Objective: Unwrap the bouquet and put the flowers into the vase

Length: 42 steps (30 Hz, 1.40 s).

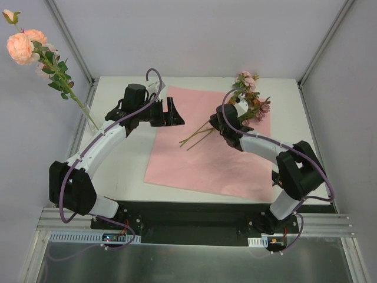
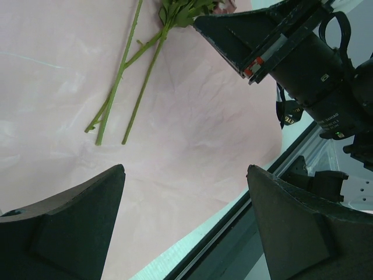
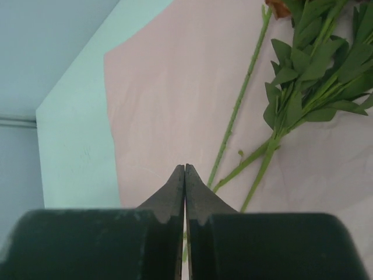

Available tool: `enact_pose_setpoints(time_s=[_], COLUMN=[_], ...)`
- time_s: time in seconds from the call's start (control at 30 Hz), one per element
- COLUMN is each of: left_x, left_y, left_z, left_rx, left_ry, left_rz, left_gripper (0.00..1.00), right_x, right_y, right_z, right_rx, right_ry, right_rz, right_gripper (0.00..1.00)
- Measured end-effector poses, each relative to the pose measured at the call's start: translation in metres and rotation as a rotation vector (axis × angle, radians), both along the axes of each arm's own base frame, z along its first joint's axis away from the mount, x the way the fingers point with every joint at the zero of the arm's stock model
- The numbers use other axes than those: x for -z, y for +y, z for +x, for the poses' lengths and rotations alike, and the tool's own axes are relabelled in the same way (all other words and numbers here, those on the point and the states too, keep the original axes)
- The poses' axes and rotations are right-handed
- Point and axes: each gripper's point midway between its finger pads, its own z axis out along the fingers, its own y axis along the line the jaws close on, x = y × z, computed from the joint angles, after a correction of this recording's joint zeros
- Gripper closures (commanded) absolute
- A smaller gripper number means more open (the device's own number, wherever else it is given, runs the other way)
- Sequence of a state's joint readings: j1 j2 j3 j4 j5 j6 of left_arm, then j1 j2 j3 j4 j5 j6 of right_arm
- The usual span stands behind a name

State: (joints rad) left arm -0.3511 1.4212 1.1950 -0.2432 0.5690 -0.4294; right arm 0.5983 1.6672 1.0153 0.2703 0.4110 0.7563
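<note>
Pink paper sheet point(image 1: 200, 168) lies flat and open on the counter point(image 1: 123, 171), no ribbon in view, so unwrap looks done; step in hand is moving stems to the vase. Right hand point(image 3: 185, 172) is above the paper at the bare stem ends point(image 1: 197, 137), tips pressed together. A sliver of green shows in the slit lower down, but can't tell if a stem is actually pinched or just lies behind. Left hand point(image 2: 185, 175) hovers over the paper's left part, spread wide, nothing in it. Further back, the flowers point(image 1: 253, 100) lie on the sheet's far right corner, mauve and pink heads and green leaves, stems pointing back toward the right hand. Far left, one peach rose spray point(image 1: 26, 46) stands tilted and tall. Its stem foot sits at the counter's left edge, likely in the clear vase point(image 1: 90, 118), which is barely readable. Next move likely needs a confirmed pinch on one stem, a clean lift off the others, then a carry left to the vase, stem end first.
</note>
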Motion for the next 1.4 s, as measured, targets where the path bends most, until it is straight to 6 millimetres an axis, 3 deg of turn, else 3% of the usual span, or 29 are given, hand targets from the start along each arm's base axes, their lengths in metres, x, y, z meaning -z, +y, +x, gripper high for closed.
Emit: enact_pose_setpoints(time_s=[0.07, 0.1, 0.13, 0.23, 0.3, 0.33, 0.4, 0.53, 0.73, 0.97, 1.4], left_x=[0.000, 0.000, 0.000, -0.001, -0.001, -0.001, -0.001, -0.003, -0.004, -0.005, -0.001], left_y=[0.002, 0.002, 0.002, 0.003, 0.003, 0.003, 0.003, 0.001, 0.000, -0.001, -0.001], left_z=[0.001, 0.001, 0.002, 0.002, 0.002, 0.002, 0.002, 0.000, 0.000, 0.001, 0.000], left_rx=[-0.007, -0.007, -0.008, -0.011, -0.011, -0.011, -0.010, -0.004, -0.001, -0.001, -0.002], left_ry=[0.001, 0.002, 0.002, 0.005, 0.006, 0.007, 0.009, 0.019, 0.020, 0.012, 0.020], left_rz=[-0.001, -0.001, -0.002, -0.006, -0.007, -0.008, -0.011, -0.024, -0.035, -0.040, -0.039], left_gripper=[0.15, 0.15, 0.15, 0.15, 0.15, 0.15, 0.15, 0.15, 0.14, 0.15, 0.15], right_x=[0.007, 0.010, 0.013, 0.010, 0.004, 0.004, 0.007, 0.023, 0.051, 0.077, 0.086], right_y=[0.000, 0.001, 0.004, 0.020, 0.030, 0.031, 0.030, 0.016, 0.003, 0.002, 0.007], right_z=[-0.004, -0.005, -0.002, 0.021, 0.037, 0.041, 0.045, 0.046, 0.047, 0.057, 0.066], right_rx=[-0.021, -0.033, -0.047, -0.079, -0.082, -0.076, -0.059, 0.002, 0.047, 0.073, 0.109], right_ry=[0.027, 0.048, 0.072, 0.124, 0.137, 0.149, 0.182, 0.271, 0.353, 0.393, 0.413], right_rz=[-0.039, -0.065, -0.093, -0.162, -0.188, -0.199, -0.216, -0.261, -0.302, -0.301, -0.281], right_gripper=[0.91, 0.79, 0.76, 0.57, 0.38, 0.36, 0.13, 0.13, 0.32, 0.40, 0.47])
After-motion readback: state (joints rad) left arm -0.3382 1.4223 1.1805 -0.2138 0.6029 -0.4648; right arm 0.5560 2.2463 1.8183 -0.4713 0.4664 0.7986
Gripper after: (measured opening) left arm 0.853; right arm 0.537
